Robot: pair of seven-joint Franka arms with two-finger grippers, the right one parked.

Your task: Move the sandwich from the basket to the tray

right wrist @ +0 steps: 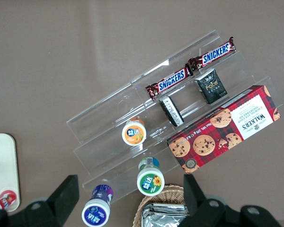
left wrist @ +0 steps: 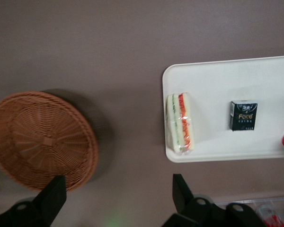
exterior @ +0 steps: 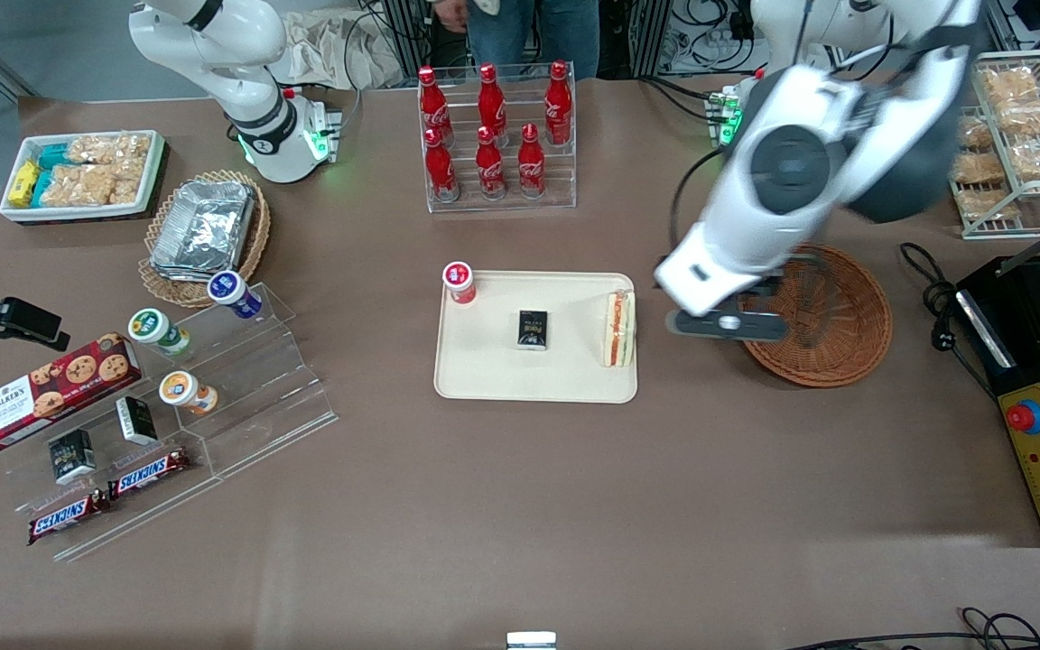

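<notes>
Lying along tray (exterior: 484,379) edge: sandwich (exterior: 617,329).

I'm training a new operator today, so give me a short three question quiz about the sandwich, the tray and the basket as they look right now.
1. True or false: the sandwich lies in the basket.
2. Multiple choice: what lies on the tray with the sandwich? A) a small black packet and a red-capped container B) a Snickers bar C) a cola bottle
3. Fill in: the left arm's hand is open, holds nothing, and hangs over the table between the tray and the ____.

Key: 1 false, it lies on the tray at the edge nearest the basket, which holds nothing. 2 A, the small black packet and the red-capped container. 3 basket.
</notes>
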